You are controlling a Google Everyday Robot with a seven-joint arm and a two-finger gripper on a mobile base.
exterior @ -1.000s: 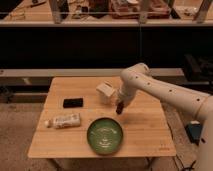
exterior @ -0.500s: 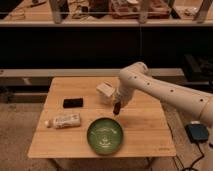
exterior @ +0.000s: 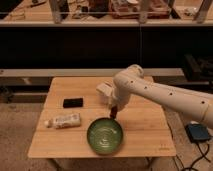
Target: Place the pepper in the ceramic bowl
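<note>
Gripper [exterior: 114, 112] clenched on pepper [exterior: 114, 113], poised just above far rim of ceramic bowl [exterior: 105, 135].
Bare table [exterior: 145, 130] rightward; white carton [exterior: 105, 90] behind, tube [exterior: 63, 120] and black phone [exterior: 73, 102] leftward.

- You have a light wooden table [exterior: 145, 131] carrying everything.
- The ceramic bowl [exterior: 105, 135] sits near its front edge, about mid-width.
- A pale tube-like package [exterior: 63, 120] lies on its side left of the bowl.
- A flat black rectangle [exterior: 73, 102] lies behind that package.
- A small white carton [exterior: 105, 92] rests farther back.
- The gripper [exterior: 114, 111] hangs above the bowl's back rim.
</note>
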